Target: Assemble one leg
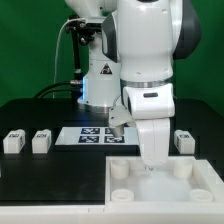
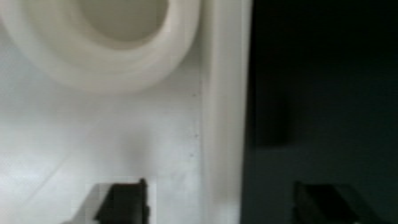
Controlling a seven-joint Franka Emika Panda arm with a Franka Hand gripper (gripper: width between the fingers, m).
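3 white blocky legs (image 1: 40,141), dark-tagged, sit untouched on the bench (image 1: 25,120).
Jaws spread wide astride the white panel's (image 1: 205,190) rim, gripping nothing.

three legs (image 1: 13,142) (image 1: 41,141) (image 1: 183,140), one white panel (image 1: 205,186), one marker board (image 1: 95,135), one robot arm (image 1: 150,60)
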